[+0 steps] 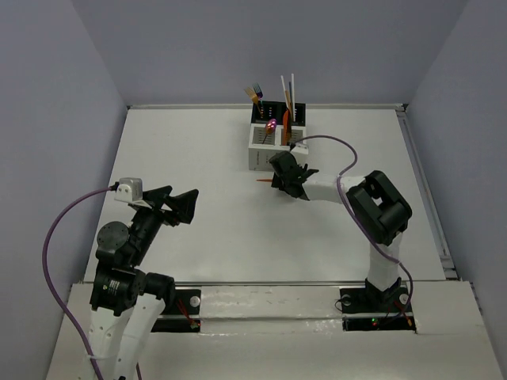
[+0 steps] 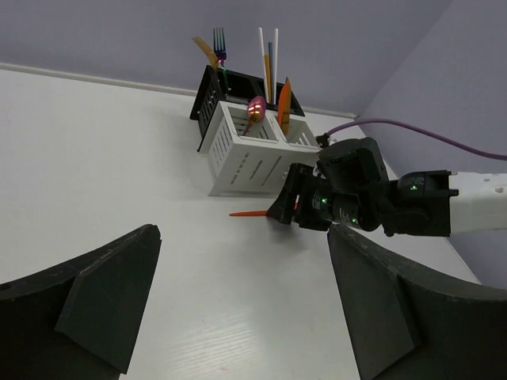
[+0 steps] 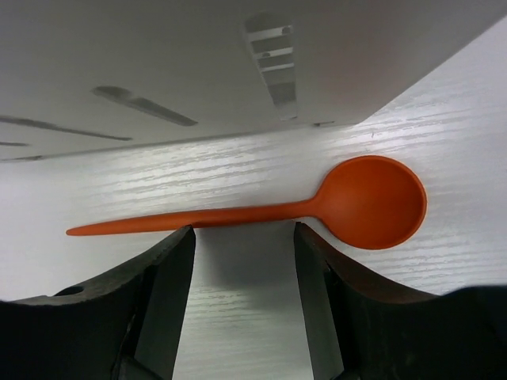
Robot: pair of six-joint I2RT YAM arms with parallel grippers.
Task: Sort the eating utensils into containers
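White surface [image 1: 198, 150] under pale lavender walls, both arms bolted at the near edge. Orange spoon [image 3: 261, 212] lying flat on the surface just in front of the caddy [image 1: 262, 155], apart from its near white wall. Long axis roughly parallel to that wall, running left to right across the top view. Thin handle end pointing toward the left arm's side, round bowl toward the right arm's side. Visible from above only as a short handle tip [image 1: 262, 181] projecting from beneath the right claw [image 1: 287, 179], bowl hidden there by the wrist. Right claw recorded as released: dark fingers [image 3: 162, 285] spread to either side of the handle's middle in the wrist view, tips close against the handle, contact not determinable. Left claw [image 1: 177, 199] likewise released, fingers wide apart, held over the left part of the surface, well apart from spoon and caddy. Caddy upright toward the far edge, with white slotted boxes [image 2: 245, 162] in front and black perforated boxes [image 2: 207, 101] joined behind. Lodged inside: forks [image 2: 219, 41] upright in the rear left black box. White sticks [image 2: 268, 49] in the rear right black box beside thinner darker ones. Second orange spoon [image 2: 283, 103] apparently in the front right white box. Pink-glinting utensil head [image 2: 256, 108] in the front left white box. Purple cable [image 1: 337, 146] arching from the right wrist, passing near the caddy's right side.
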